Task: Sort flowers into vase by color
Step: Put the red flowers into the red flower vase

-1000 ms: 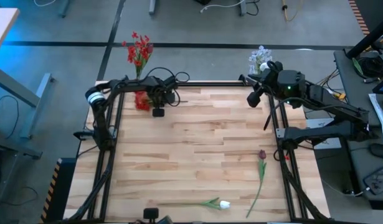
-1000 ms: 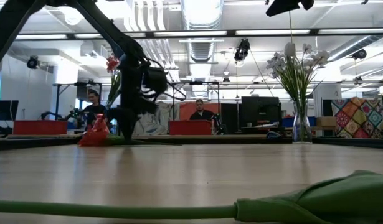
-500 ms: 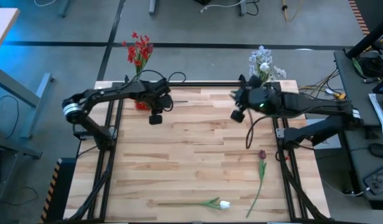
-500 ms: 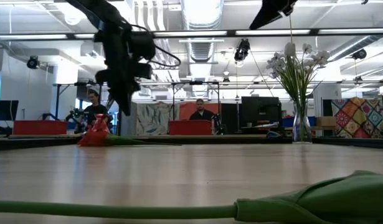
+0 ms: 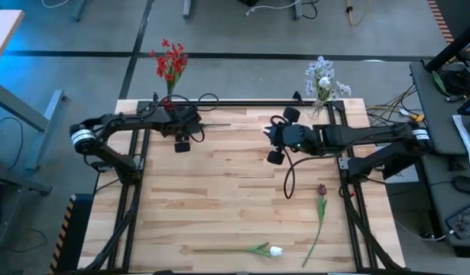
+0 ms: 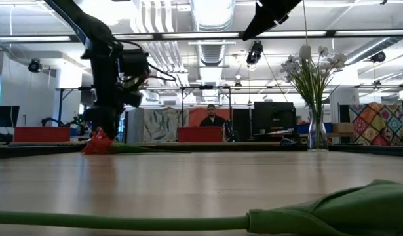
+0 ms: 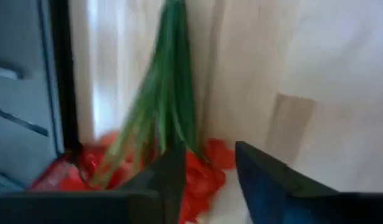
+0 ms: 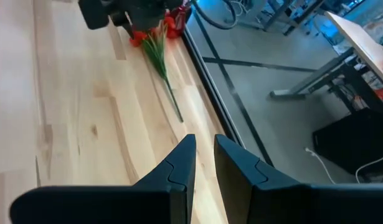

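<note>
A red flower [image 7: 197, 168] lies on the table at the far left, head [image 6: 98, 143] toward the left edge and stem [image 8: 169, 93] running right. My left gripper [image 7: 210, 177] is open and low over that head, with red petals showing in its gap. My right gripper [image 8: 203, 155] hovers over the table's far middle [image 5: 271, 139], open by a narrow slit, with nothing in it. A maroon tulip [image 5: 321, 189] lies flat at the right. A white tulip [image 5: 275, 250] lies flat by the near edge. Red flowers [image 5: 170, 63] and pale blue-white sprays [image 5: 322, 76] stand at the far corners, the sprays in a glass vase [image 6: 316, 134]. My left gripper comes down from above with one finger [image 7: 169, 177] on either side of the red flower's head [image 7: 207, 155], where the leaves meet the petals. I cannot tell whether the fingers touch it. The flower lies flat on the table.
Black frame rails [image 5: 242, 103] run along the table's far edge and sides. The white tulip's stem and leaf [image 6: 319, 210] lie close in front of the low camera. People sit at desks [image 6: 211, 121] in the room beyond. Bare wood spans the table's middle [image 5: 235, 198].
My left gripper rose, moved a little toward the table's left edge, and came down over the red flower's head. My right gripper left the blue-white sprays and travelled toward the table's middle, leftward and a little nearer. The red flower on the table has stayed put.
</note>
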Available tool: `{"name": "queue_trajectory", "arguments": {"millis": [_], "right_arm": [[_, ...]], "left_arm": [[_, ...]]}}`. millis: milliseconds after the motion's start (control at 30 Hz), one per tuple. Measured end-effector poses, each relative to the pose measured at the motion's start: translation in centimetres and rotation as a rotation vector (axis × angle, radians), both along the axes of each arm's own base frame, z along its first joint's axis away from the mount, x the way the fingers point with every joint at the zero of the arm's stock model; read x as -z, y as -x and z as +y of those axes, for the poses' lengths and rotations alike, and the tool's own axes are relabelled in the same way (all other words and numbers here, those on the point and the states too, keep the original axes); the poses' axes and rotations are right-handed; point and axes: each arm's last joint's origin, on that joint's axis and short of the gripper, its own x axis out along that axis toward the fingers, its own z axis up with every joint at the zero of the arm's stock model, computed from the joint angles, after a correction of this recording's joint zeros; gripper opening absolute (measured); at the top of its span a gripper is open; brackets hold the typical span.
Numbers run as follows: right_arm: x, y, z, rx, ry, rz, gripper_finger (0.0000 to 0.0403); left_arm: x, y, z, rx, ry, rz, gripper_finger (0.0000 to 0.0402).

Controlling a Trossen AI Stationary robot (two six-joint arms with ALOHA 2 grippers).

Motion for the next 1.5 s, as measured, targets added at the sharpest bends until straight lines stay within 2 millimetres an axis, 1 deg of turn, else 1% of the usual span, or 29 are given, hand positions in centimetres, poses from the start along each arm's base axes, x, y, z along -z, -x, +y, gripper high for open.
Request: {"name": "queue_trajectory", "arguments": {"millis": [167,300,400,500,567,633,700,767,833,867,900,1033,1133,1200,1300,1367,1500], "right_arm": [[0.4,-0.5,0.0,-0.009,0.009,0.013,0.0052],[0.5,-0.6,0.0,-0.01,0.009,0.019,0.0052],[0.5,-0.6,0.0,-0.011,0.01,0.021,0.0052],[0.5,-0.5,0.0,-0.012,0.012,0.024,0.0052],[0.6,-0.5,0.0,-0.011,0.009,0.033,0.0052],[0.7,-0.4,0.0,-0.01,0.01,0.046,0.0052],[1.0,-0.4,0.0,0.004,0.021,0.053,0.0052],[1.4,-0.3,-0.1,0.032,0.044,0.069,0.0052],[2.0,-0.2,-0.2,0.048,0.058,0.087,0.0052],[2.3,-0.1,-0.2,0.046,0.065,0.1,0.0052],[2.8,-0.1,-0.2,0.039,0.075,0.111,0.0052],[5.0,-0.3,0.2,-0.006,0.113,0.136,0.0052],[6.9,-0.8,0.9,-0.052,0.148,0.141,0.0053],[8.1,-1.6,1.4,-0.08,0.167,0.123,0.0059],[10.1,-2.8,2.1,-0.122,0.193,0.157,0.0076],[11.3,-3.8,2.5,-0.143,0.224,0.185,0.0091],[12.8,-6.1,3.3,-0.131,0.36,0.225,0.0124]], "left_arm": [[0.4,-0.8,1.5,-0.017,-0.027,0.044,0.0182],[1.4,-1.6,3.3,-0.031,-0.005,0.088,0.0203],[2.7,-2.1,4.4,-0.035,0.032,0.144,0.0204],[3.6,-2.6,5.2,-0.041,0.07,0.199,0.0195],[4.1,-2.8,5.4,-0.04,0.096,0.246,0.018],[4.1,-3.0,5.4,-0.039,0.119,0.269,0.0153],[3.9,-3.3,5.0,-0.029,0.13,0.278,0.0116],[3.4,-3.2,4.2,-0.02,0.172,0.31,0.0073],[2.2,-3.3,3.7,-0.02,0.196,0.26,0.0028],[1.4,-3.4,3.4,-0.032,0.2,0.214,0.0015],[0.8,-3.4,3.1,-0.058,0.224,0.175,0.001],[-1.3,-2.8,1.1,-0.142,0.377,-0.005,0.0017],[-2.9,-2.3,-0.3,-0.219,0.482,-0.158,0.0007],[-3.6,-2.2,-1.2,-0.251,0.548,-0.255,0.0003],[-4.8,-2.2,-2.7,-0.211,0.661,-0.413,0.0003],[-5.0,-2.3,-3.6,-0.204,0.705,-0.45,0.0002],[-5.3,-2.7,-4.7,-0.221,0.716,-0.485,0.0001]]}}
